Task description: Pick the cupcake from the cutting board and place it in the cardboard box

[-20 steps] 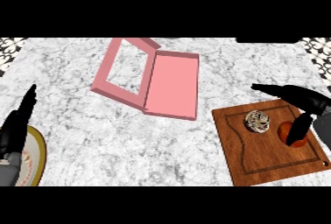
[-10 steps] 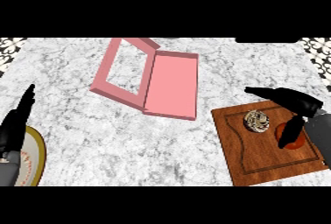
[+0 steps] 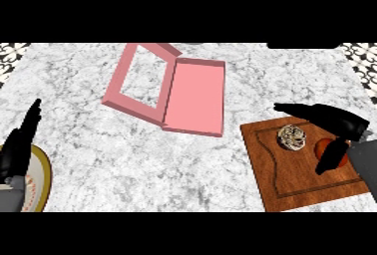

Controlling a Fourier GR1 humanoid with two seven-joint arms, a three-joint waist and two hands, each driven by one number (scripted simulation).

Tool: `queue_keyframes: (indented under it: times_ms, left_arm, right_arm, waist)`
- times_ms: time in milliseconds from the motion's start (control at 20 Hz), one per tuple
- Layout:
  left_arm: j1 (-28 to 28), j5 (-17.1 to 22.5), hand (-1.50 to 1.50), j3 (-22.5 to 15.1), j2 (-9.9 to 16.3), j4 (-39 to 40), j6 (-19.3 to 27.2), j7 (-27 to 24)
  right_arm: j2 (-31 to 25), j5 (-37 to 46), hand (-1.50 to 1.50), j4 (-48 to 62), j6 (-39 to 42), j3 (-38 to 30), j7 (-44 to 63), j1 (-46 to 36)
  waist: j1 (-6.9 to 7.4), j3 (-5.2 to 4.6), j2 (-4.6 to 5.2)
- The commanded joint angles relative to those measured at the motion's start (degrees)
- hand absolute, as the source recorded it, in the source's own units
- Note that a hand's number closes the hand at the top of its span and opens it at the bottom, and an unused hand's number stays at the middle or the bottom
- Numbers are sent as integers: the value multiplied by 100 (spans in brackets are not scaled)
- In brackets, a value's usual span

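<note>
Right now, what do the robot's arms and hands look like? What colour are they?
Both hands are black and smooth, with long, thin, pointed fingers and a thumb. The right hand joins a grey forearm at the view's right edge. The left hand is a slim black shape at the left edge, above a bit of grey forearm. No cables, markings or sleeves show.

A white marble bench (image 3: 184,164) with grey veining fills nearly the whole view under even light. At the far left (image 3: 13,52) and far right (image 3: 359,50) corners, black-and-white patterned tile shows. A plate (image 3: 40,182) with a yellow rim sits at the near left edge.
</note>
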Motion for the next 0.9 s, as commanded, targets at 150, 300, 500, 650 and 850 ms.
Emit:
queue_keyframes:
  times_ms: [150, 300, 500, 650, 850]
  left_arm:
    - [-74, -216, 0, 26, -157, -213, -36, 290]
    - [246, -107, 0, 187, -76, -466, -256, 106]
    - [57, -287, 0, 395, -102, -97, -311, -87]
    - [-198, -358, 0, 237, -272, 174, -166, -104]
    - [-3, -429, 0, 183, -393, -134, -165, 54]
  right_arm:
    - [321, 532, -150, -413, 169, 198, 692, 301]
    - [522, 810, -150, 8, 6, 237, 794, 238]
    - [599, 1059, -150, 448, -197, -16, 540, -35]
    - [840, 1343, 150, 768, -1523, 62, 282, 32]
    - [996, 1519, 150, 1514, -2162, -196, 93, -474]
  waist:
    - [8, 2, 6]
    - [36, 2, 9]
    - [29, 3, 12]
    - [17, 4, 30]
    - [71, 6, 27]
